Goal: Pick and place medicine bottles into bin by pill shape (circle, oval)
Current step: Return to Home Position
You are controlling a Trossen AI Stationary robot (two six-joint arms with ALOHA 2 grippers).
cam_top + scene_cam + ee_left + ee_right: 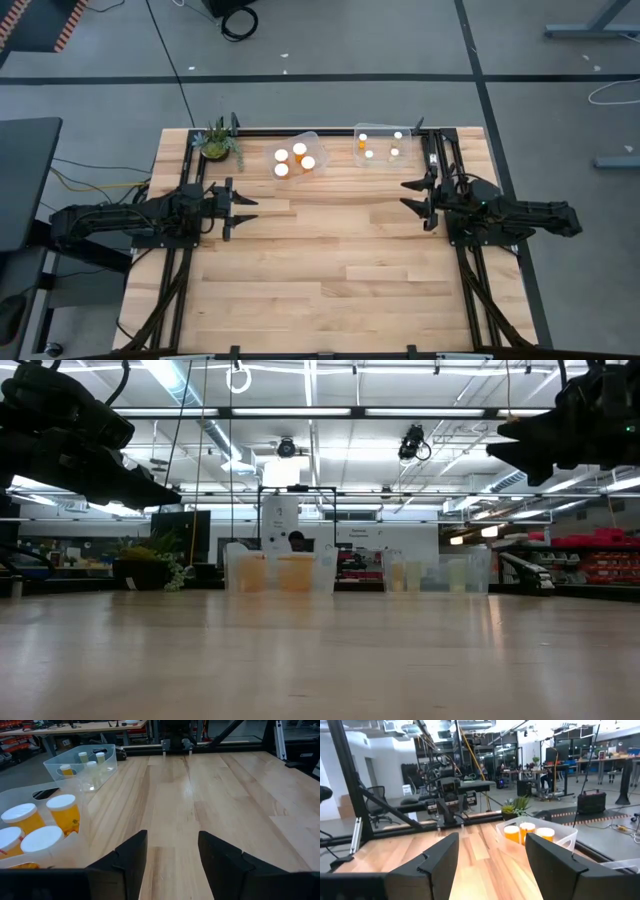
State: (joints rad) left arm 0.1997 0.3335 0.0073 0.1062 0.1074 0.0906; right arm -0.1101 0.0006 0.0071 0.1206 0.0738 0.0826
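Several wide orange medicine bottles (296, 160) with white caps stand upright in a clear tub (316, 140) at the table's far side. They also show in the left wrist view (64, 813). Several smaller bottles (381, 146) stand in a second clear tub (360, 130) to its right. My left gripper (243, 208) hovers open and empty at the table's left, nearer than the tubs; its fingers (125, 860) show apart. My right gripper (406, 196) hovers open and empty at the table's right; its fingers (440, 857) show apart.
A small potted plant (217, 141) stands at the far left corner of the table. Black frame rails (436, 150) run along the table's sides and far edge. Bare wood (330, 250) lies between the arms and toward the near edge.
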